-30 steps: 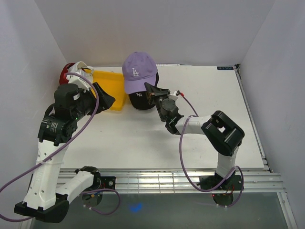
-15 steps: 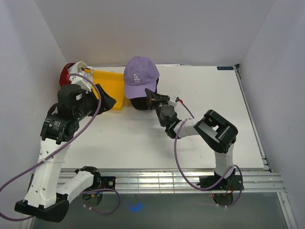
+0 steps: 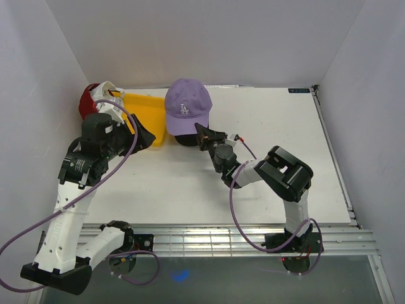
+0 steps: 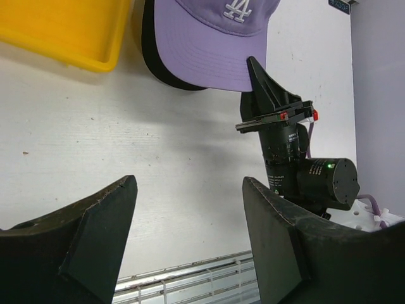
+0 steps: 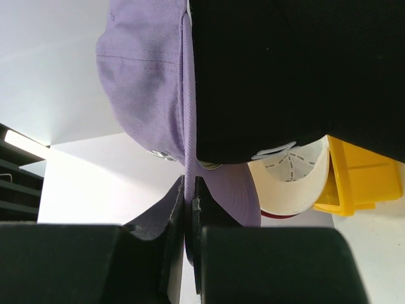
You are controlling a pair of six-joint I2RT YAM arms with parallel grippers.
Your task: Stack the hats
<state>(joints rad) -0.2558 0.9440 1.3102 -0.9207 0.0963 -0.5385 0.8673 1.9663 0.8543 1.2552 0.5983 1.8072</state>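
Note:
A lavender hat with a white LA (image 3: 186, 104) sits over a black hat (image 3: 183, 139) at the back middle of the table. My right gripper (image 3: 201, 132) is shut on the lavender hat's brim (image 5: 190, 166), at its right edge. The black hat (image 5: 285, 69) fills the right wrist view, with the lavender hat (image 5: 142, 82) beside it. A red hat (image 3: 88, 100) and a white hat (image 3: 107, 92) lie at the back left; the white hat's inside (image 5: 291, 174) shows past the black one. My left gripper (image 3: 140, 134) is open and empty above the table. The lavender brim (image 4: 209, 54) and my right gripper (image 4: 269, 95) show ahead of it.
A yellow tray (image 3: 149, 117) stands between the red hat and the hat stack; its corner shows in the left wrist view (image 4: 63, 31) and the right wrist view (image 5: 361, 177). White walls close in the table on three sides. A metal rail (image 3: 221, 237) runs along the near edge.
My right gripper has carried the lavender hat's brim down and toward the front, so the lavender hat now covers more of the black hat. My left arm has come down slightly.

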